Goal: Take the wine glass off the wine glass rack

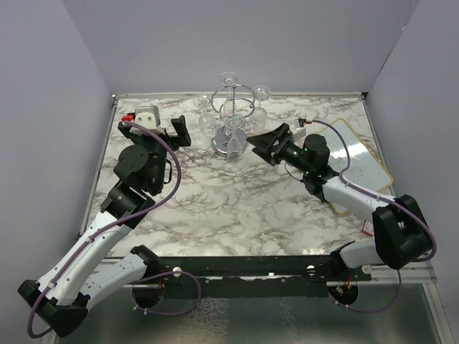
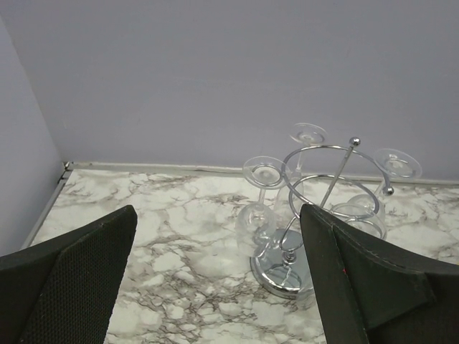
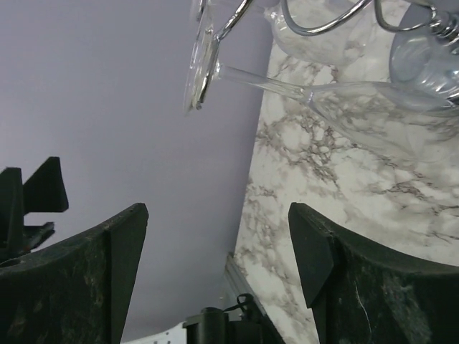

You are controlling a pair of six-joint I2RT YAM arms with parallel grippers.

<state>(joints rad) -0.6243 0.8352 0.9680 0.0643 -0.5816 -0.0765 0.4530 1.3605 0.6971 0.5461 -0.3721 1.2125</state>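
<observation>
The chrome wine glass rack (image 1: 231, 118) stands at the back middle of the marble table on its round mirrored base (image 2: 285, 272). Clear wine glasses hang bowl-down from its rings (image 2: 326, 175), feet up. One wine glass (image 3: 267, 81) crosses the top of the right wrist view, ahead of my right gripper (image 3: 215, 215). That gripper is open with nothing between its fingers, and sits just right of the rack (image 1: 267, 143). My left gripper (image 2: 215, 215) is open and empty, left of the rack (image 1: 179, 131), with a hanging glass (image 2: 257, 218) ahead of it.
A white board with a wooden rim (image 1: 361, 161) lies at the table's right side under the right arm. Grey walls close the table in at the back and both sides. A small card (image 1: 368, 228) lies near the right front edge.
</observation>
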